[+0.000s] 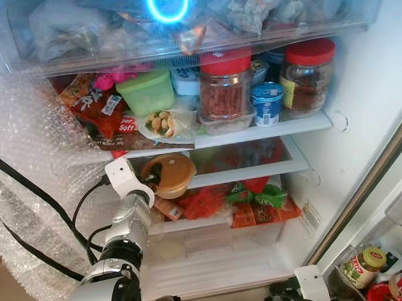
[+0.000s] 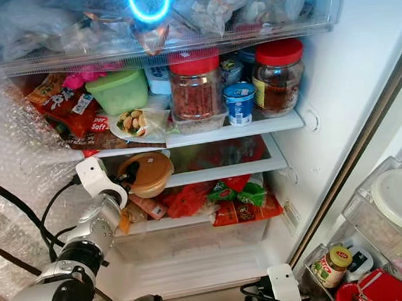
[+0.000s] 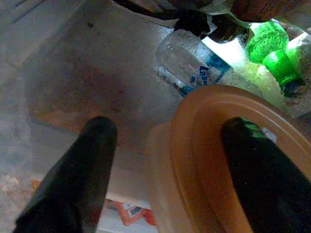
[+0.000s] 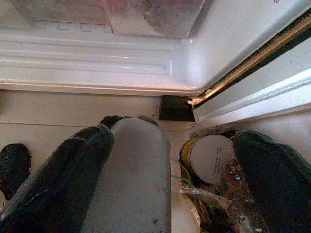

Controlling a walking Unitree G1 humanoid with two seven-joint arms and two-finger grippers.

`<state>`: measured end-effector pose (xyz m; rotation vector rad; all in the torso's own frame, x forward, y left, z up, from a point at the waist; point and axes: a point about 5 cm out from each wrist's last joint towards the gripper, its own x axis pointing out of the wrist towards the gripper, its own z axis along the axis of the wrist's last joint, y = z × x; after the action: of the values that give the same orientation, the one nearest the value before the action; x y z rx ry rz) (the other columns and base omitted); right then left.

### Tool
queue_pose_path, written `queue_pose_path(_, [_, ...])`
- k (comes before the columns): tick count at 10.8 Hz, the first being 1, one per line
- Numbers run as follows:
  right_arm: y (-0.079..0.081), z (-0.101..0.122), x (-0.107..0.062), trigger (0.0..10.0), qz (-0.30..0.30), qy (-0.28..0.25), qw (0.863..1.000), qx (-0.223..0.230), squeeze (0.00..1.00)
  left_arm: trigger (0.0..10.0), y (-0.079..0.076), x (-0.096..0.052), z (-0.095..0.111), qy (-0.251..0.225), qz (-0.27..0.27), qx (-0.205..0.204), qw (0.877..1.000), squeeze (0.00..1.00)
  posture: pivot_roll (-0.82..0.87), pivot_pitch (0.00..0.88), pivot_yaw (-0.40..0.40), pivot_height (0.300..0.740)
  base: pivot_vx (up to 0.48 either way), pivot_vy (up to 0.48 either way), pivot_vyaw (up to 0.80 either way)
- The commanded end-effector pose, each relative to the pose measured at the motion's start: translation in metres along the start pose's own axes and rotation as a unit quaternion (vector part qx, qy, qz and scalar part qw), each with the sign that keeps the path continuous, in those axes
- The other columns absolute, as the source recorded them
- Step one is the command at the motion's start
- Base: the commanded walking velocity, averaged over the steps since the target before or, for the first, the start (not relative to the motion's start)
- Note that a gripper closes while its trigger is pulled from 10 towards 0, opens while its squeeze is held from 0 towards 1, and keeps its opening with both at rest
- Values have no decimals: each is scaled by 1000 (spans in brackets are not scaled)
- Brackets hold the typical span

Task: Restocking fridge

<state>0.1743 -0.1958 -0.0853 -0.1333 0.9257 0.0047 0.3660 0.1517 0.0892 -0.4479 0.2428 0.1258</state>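
Note:
A round brown lidded container (image 1: 169, 174) sits at the left end of the fridge's middle shelf (image 1: 259, 170). My left gripper (image 3: 177, 165) reaches in at it and stands open. One finger (image 3: 257, 165) lies over the lid of the container (image 3: 209, 160), and the other (image 3: 97, 160) is beside it over bare shelf, a small gap from the wall. A clear water bottle (image 3: 194, 63) and green bottles (image 3: 272, 48) lie deeper on that shelf. My right gripper (image 4: 175, 184) hangs open low by the fridge's bottom sill, holding nothing.
The upper shelf holds two red-lidded jars (image 1: 225, 85) (image 1: 309, 74), a green box (image 1: 146, 92), a yogurt cup (image 1: 267, 102) and snack packs. Red and green packets lie above the bottom drawer (image 1: 216, 241). Door bins with a jar (image 1: 364, 266) stand right. Bubble wrap (image 1: 17, 138) hangs left.

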Motion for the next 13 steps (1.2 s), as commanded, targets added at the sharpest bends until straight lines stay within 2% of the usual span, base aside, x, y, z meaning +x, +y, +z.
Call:
queue_pose_path(1, [2, -8, -1, 10000, 3, 15, 1000, 3, 0, 0, 2, 0, -4, 9, 6, -16, 1000, 0, -5, 0, 22, 629, 0, 0, 0])
queue_pose_path(3, [2, -8, -1, 10000, 3, 15, 1000, 2, 0, 0, 4, 0, -2, 2, 7, -38, 999, 0, -7, 0, 21, 629, 0, 0, 0])
queue_pose_path(6, [2, -7, -1, 10000, 2, 14, 1000, 0, 0, 0, 7, 0, -1, 0, 14, -102, 995, 0, -9, 0, 20, 629, 0, 0, 0])
queue_pose_path(7, [2, -6, -1, 10000, 3, 13, 1000, -2, 0, 0, 10, 1, 3, -16, 19, -150, 988, 0, -8, 0, 20, 629, 0, 0, 0])
queue_pose_path(9, [2, -5, -1, 10000, 4, 11, 1000, -6, 0, 0, 14, 0, 11, -54, 36, -185, 981, 0, -9, 0, 20, 629, 0, 0, 0])
queue_pose_path(11, [2, -5, -1, 10000, 5, 10, 1000, -9, 0, 0, 18, -2, 18, -99, 57, -198, 974, 0, -8, 0, 19, 629, 0, 0, 0])
queue_pose_path(12, [2, -5, -1, 10000, 6, 10, 1000, -10, 0, 0, 17, -2, 19, -105, 58, -199, 973, 0, -9, 0, 19, 629, 0, 0, 0])
queue_pose_path(13, [2, -4, -1, 10000, 6, 10, 1000, -12, 0, 2392, 12, -1, 19, -107, 52, -200, 972, 0, -10, 0, 20, 629, 0, 0, 0])
